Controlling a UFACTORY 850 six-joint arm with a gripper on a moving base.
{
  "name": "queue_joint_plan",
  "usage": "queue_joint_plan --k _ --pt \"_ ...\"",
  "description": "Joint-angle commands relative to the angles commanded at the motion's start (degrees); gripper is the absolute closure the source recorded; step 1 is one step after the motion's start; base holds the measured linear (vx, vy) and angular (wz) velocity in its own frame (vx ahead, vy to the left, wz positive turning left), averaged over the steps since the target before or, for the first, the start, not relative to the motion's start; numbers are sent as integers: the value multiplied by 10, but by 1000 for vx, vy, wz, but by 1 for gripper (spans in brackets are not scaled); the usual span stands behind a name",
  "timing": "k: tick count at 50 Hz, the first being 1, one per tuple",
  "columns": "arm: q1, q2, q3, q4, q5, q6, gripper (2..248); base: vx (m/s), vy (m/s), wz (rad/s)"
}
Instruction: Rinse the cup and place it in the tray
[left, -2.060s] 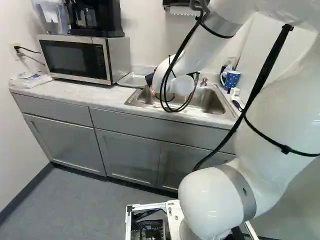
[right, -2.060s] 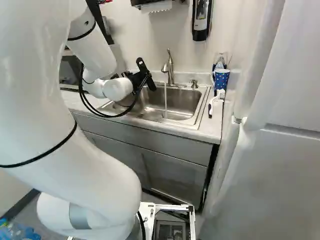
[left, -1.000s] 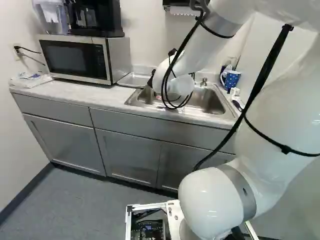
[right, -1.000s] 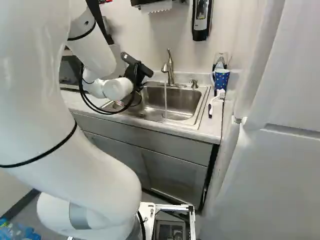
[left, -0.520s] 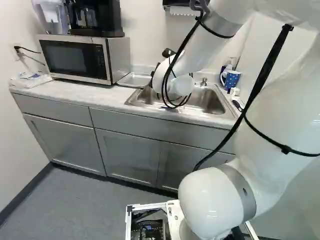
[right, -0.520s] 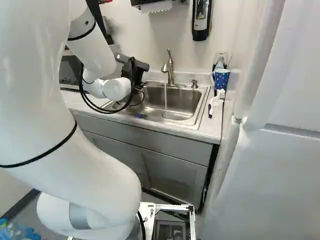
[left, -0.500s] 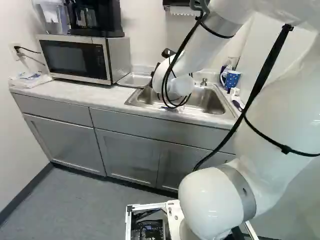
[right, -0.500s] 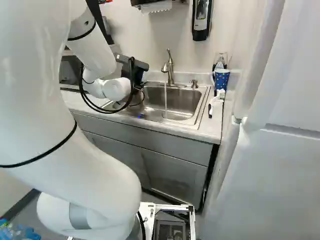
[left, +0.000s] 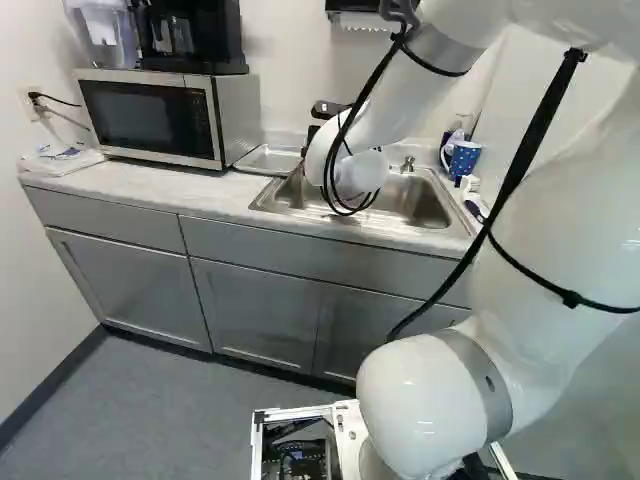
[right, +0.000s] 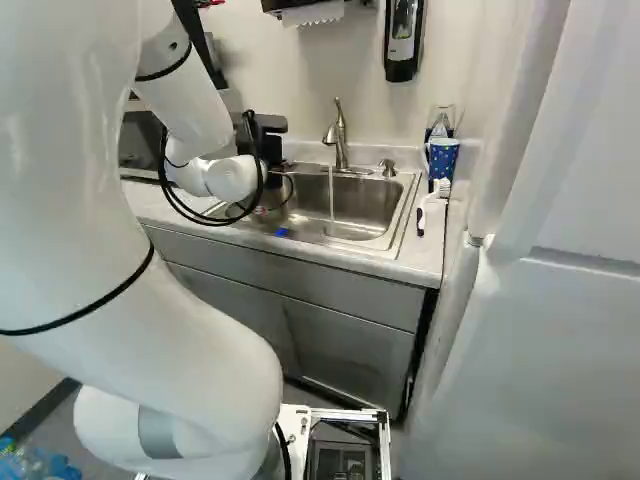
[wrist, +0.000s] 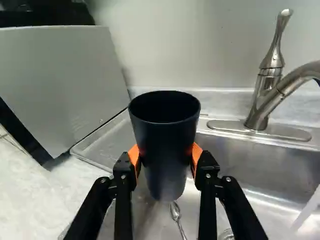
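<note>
While the tool (wrist: 166, 156) has the dark cup (wrist: 165, 132) pinched from both sides, set narrow to its width, the cup's long axis runs approx. upright, mouth up. Hold looks snug & about even, below the rim. Can't tell if there's water inside or if the walls are wet.

Key relation for the later placing: the metal tray (wrist: 106, 144) lies ahead of the tool & off to the microwave's side, i.e. the robot's left, opp. side from the tap (wrist: 260, 105). Cup is well apart from the stream (right: 331, 200), which runs into the sink (right: 370, 205). Rinse is prob. still ahead, then, w/ the placing after it; can't confirm from here.

Next move prob. wants a reach right, toward the tap, cup kept upright, then brought under the stream. Main risk in the placing later: clipping the microwave (left: 150, 118), since the tray sits right beside it on the surface (left: 130, 190); also poss. catching the tray's raised rim w/ the cup's base & tipping it.

Under the cup, a spoon (wrist: 175, 212) lies in the sink. Further out, past the sink's other end: a blue patterned mug (right: 442, 158) w/ a white brush (right: 430, 208) nearby, neither needed for this job, imo.
</note>
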Motion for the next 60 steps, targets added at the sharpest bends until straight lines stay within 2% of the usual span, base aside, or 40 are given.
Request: queue_joint_plan --k 6,30,60 --pt "0 0 0 0 0 -36 130 0 0 0" --pt "4 -7 -7 0 0 -36 130 0 0 0" --pt "26 -75 -104 0 0 -36 130 0 0 0"
